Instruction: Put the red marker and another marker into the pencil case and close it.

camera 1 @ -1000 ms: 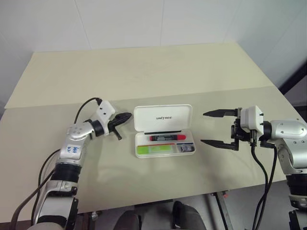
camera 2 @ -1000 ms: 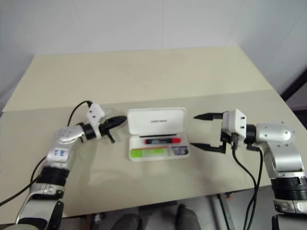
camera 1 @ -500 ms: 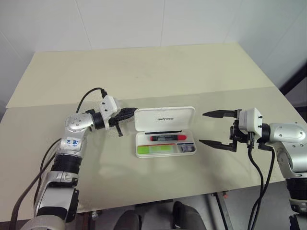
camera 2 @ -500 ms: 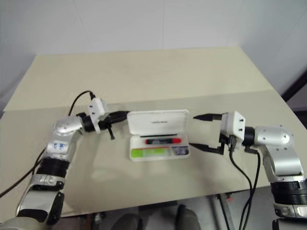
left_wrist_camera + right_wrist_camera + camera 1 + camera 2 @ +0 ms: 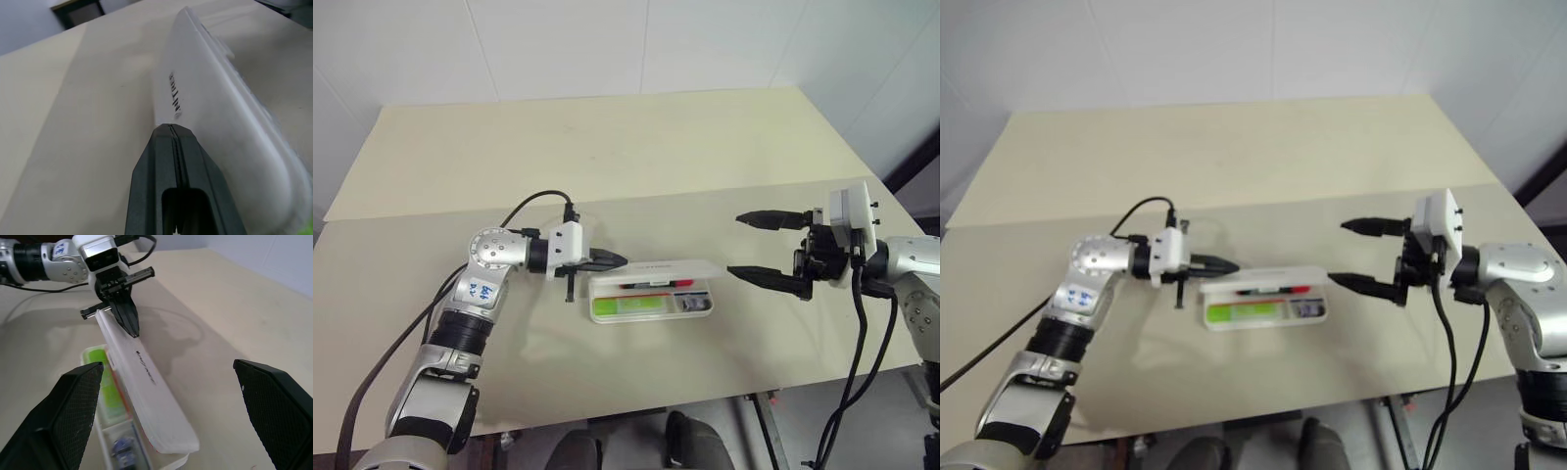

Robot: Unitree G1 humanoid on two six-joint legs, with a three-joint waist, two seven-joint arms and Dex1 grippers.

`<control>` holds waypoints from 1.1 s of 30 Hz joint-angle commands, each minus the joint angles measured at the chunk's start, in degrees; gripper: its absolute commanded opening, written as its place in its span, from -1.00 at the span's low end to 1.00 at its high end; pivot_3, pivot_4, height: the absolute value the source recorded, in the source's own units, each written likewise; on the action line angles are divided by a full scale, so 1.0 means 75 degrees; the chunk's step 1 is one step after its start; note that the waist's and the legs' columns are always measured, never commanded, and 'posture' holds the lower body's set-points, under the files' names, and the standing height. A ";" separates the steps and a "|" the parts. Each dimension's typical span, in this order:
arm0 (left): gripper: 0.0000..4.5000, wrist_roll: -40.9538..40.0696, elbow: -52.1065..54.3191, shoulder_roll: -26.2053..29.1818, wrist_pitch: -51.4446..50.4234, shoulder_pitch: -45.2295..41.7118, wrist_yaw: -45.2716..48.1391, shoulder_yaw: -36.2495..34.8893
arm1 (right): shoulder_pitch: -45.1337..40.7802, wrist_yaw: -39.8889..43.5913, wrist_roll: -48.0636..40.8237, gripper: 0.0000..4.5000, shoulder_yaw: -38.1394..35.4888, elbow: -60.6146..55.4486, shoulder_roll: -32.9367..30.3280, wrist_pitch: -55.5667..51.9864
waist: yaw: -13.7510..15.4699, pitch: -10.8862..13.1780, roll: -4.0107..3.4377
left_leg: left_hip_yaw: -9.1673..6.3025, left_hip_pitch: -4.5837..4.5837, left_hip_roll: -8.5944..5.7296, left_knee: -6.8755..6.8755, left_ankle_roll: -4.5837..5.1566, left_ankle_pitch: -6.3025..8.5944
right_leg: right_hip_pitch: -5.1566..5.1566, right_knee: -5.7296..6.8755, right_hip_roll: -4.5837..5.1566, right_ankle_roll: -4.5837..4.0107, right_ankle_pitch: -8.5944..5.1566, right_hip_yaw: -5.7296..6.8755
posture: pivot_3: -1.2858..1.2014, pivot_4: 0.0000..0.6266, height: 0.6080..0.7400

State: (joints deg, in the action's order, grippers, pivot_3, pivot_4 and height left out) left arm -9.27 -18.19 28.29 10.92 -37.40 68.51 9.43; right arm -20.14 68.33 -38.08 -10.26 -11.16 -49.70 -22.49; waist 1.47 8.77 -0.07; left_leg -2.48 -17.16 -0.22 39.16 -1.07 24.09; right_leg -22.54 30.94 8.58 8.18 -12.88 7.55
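The white pencil case (image 5: 652, 317) lies at the table's middle, its lid (image 5: 671, 267) tilted steeply over the base and still about half open. Inside, the red marker (image 5: 651, 285) shows as a strip under the lid, and the other marker, a lime-green highlighter (image 5: 626, 305), lies in the front row. My left gripper (image 5: 618, 261) is shut, its tip pressed against the lid's lettered outer face (image 5: 205, 98) at the left end. My right gripper (image 5: 734, 245) hangs open just right of the case, holding nothing.
A small dark item (image 5: 691, 304) sits in the case's right compartment. The beige table (image 5: 607, 147) stretches far behind the case; its front edge (image 5: 636, 416) runs close to me. Black cables trail from both wrists.
My left gripper swept right and pushed the lid from wide open to partway over the base. My right gripper rolled and rose slightly, still open.
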 commanded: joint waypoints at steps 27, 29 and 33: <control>-0.99 0.1018 0.2326 -0.0095 -0.3086 0.0590 -0.0647 0.1453 | 0.0796 0.0151 0.0933 1.00 0.0126 -0.0395 0.0216 0.1042 | 0.0006 -0.0003 0.0005 | 0.0005 0.0002 0.0000 0.0004 0.0001 0.0000 | 0.0005 0.0002 0.0000 -0.0001 0.0001 -0.0009 | 0.03 -0.52 1.00; -0.99 0.1042 0.2248 -0.0103 -0.3015 0.0677 -0.0695 0.1469 | 0.0765 0.0127 0.0945 1.00 0.0143 -0.0376 0.0232 0.1061 | 0.0005 -0.0004 0.0006 | 0.0005 0.0004 0.0001 0.0004 0.0001 0.0000 | 0.0007 0.0003 0.0000 -0.0001 0.0001 -0.0011 | 0.03 -0.52 1.00; -0.99 0.1141 0.2005 -0.0159 -0.2843 0.0821 -0.0911 0.1486 | 0.0731 0.0071 0.0974 1.00 0.0175 -0.0410 0.0276 0.1077 | 0.0013 -0.0007 0.0010 | 0.0005 0.0008 0.0001 0.0005 0.0001 0.0000 | 0.0012 0.0003 0.0001 -0.0001 0.0001 -0.0012 | 0.03 -0.52 1.00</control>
State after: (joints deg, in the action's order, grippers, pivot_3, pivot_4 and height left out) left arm -2.08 -1.76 27.26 -10.42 -32.87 62.20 19.08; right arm -14.12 69.33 -30.60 -8.71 -12.77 -47.79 -15.13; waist 1.57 8.72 0.01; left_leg -2.44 -17.10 -0.22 39.20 -1.06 24.09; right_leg -22.44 30.96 8.59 8.17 -12.87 7.46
